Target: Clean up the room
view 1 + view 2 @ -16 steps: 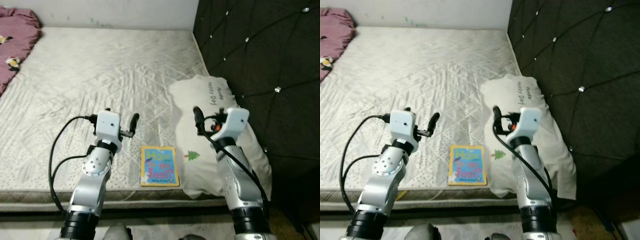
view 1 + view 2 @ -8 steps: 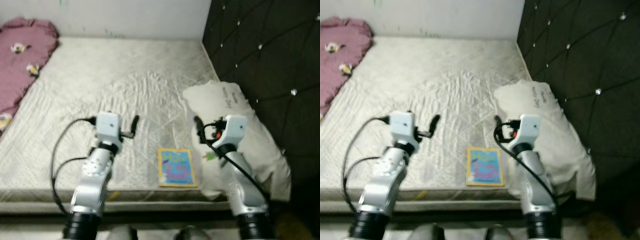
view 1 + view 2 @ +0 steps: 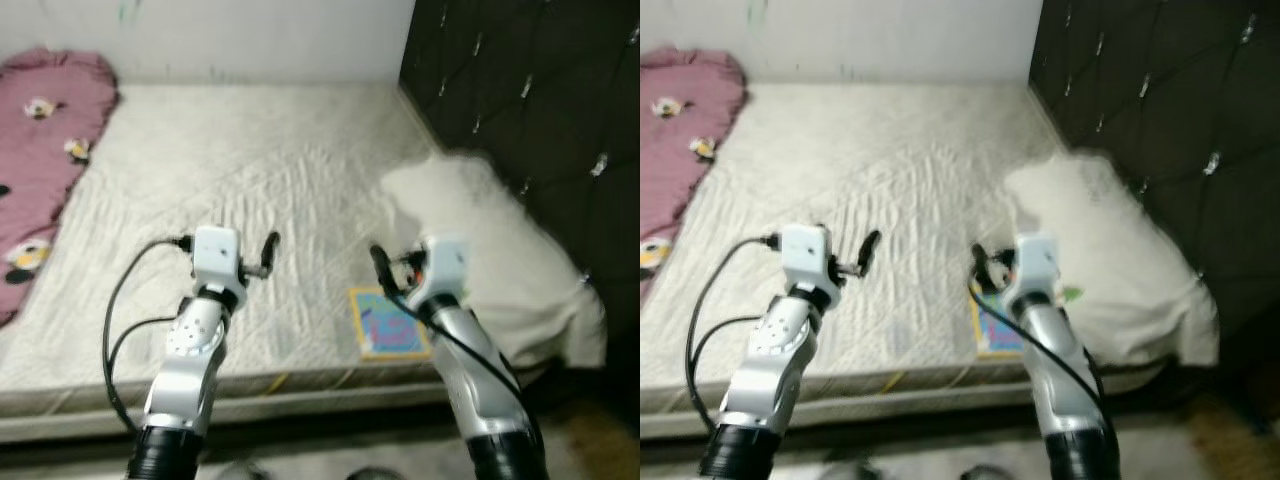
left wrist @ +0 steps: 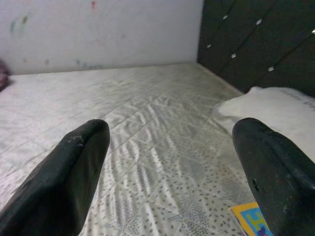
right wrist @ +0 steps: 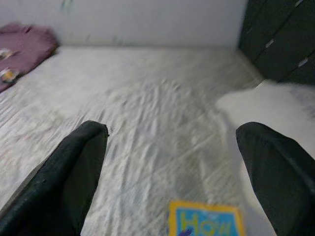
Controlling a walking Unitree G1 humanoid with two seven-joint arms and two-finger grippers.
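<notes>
The head views take in a maroon flower-printed blanket (image 3: 45,150) along the bed's far left; the right wrist view catches only its corner. Both pincers, left (image 4: 167,182) and right (image 5: 172,182), hover with fingers apart over the quilted grey mattress (image 3: 250,170). The yellow-bordered blue picture book (image 3: 388,322) lies near the front edge, beside a white pillow (image 3: 500,260) against the black tufted headboard (image 3: 530,90) (blurred). The camera has swung left since earlier

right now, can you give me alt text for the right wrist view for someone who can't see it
Two long black fingers of the right gripper, spread wide apart, frame a pale grey quilted mattress. A yellow-edged blue picture book lies flat just ahead between them. A white pillow sits beside a dark tufted headboard, and a crumpled maroon blanket lies at the far corner.
</notes>
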